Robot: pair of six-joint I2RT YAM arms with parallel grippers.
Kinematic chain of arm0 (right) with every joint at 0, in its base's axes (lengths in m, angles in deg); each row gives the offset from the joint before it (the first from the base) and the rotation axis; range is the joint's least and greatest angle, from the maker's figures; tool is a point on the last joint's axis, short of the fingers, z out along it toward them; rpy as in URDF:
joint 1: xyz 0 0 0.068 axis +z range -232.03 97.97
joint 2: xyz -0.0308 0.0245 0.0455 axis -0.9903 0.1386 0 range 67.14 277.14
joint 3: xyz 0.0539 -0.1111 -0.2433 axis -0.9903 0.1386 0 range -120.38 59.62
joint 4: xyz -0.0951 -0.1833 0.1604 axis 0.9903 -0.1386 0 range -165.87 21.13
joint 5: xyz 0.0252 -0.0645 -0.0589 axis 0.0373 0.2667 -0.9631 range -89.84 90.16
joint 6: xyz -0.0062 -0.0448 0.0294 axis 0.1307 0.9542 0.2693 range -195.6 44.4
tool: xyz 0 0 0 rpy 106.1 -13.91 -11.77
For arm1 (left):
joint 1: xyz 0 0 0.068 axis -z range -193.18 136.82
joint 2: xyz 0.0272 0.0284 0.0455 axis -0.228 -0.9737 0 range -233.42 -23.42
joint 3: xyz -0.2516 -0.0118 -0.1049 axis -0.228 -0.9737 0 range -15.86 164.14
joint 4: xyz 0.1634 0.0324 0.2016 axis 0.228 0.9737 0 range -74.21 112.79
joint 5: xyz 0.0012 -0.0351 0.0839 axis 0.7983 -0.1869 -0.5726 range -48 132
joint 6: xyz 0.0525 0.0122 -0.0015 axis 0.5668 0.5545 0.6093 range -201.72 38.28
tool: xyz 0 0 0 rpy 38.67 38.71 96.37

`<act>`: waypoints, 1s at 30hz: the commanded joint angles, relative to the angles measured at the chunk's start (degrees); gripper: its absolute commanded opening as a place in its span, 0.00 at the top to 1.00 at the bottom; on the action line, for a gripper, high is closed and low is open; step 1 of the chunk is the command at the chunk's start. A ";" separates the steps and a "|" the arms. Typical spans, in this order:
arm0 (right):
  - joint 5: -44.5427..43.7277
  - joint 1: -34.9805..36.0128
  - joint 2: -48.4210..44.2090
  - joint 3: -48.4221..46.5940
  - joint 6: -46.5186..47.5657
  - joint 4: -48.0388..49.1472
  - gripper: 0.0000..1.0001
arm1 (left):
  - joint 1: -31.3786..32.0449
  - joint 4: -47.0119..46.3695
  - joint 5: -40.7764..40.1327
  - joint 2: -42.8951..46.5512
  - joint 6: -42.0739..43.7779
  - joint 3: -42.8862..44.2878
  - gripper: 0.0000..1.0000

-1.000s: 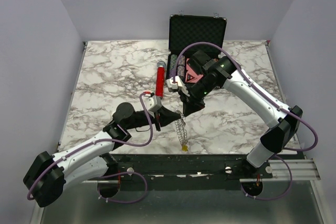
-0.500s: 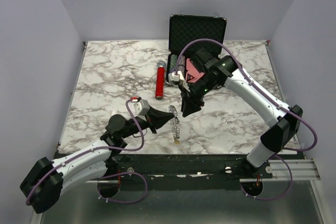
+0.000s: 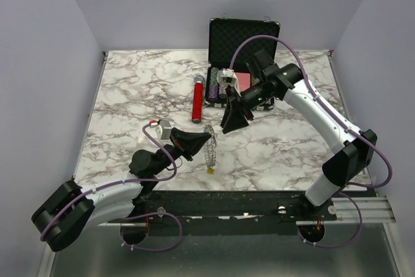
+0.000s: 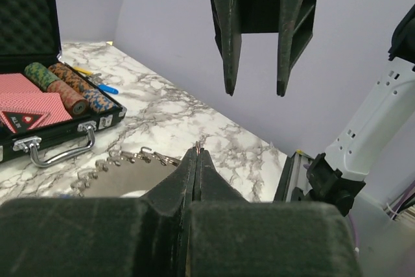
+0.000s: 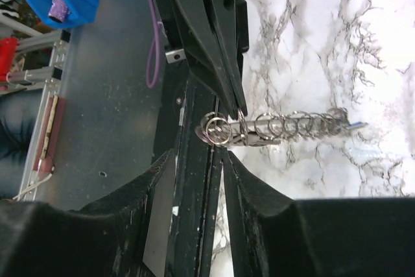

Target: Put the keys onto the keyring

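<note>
The keyring [image 3: 209, 152] is a thin ring strung with many small silver rings and a small yellow tag [image 3: 209, 170]. It hangs edge-on from my left gripper [image 3: 206, 138], well above the marble near the front edge. The left wrist view shows the left gripper [image 4: 196, 152] shut on the ring's wire, with small rings [image 4: 123, 159] trailing left. My right gripper [image 3: 228, 126] is open and empty, a short way behind the ring. It shows open in the left wrist view [image 4: 254, 91]. In the right wrist view the right gripper [image 5: 198, 155] faces the keyring [image 5: 279, 126]. No loose key shows.
A red cylinder [image 3: 197, 98] lies left of the open black case [image 3: 244, 43] of poker chips and cards at the back. The case also shows in the left wrist view [image 4: 61, 131]. The table's front rail [image 3: 259, 196] is below the ring.
My left gripper has drawn back to the left with the keyring. My right gripper has pulled away from the ring toward the case, so the two grippers are now apart.
</note>
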State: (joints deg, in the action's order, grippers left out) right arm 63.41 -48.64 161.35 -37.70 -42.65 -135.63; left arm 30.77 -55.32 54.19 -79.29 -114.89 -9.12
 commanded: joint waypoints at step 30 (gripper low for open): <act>1.79 -1.31 2.11 3.28 -12.30 10.16 0.57 | 0.27 -17.05 0.21 -0.72 -0.32 7.49 1.00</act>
State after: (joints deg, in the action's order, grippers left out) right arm 62.77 -49.85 162.84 -35.01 -54.51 -126.69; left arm 30.81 -57.79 53.58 -80.93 -115.63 -3.74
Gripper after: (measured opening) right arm 0.440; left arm 0.007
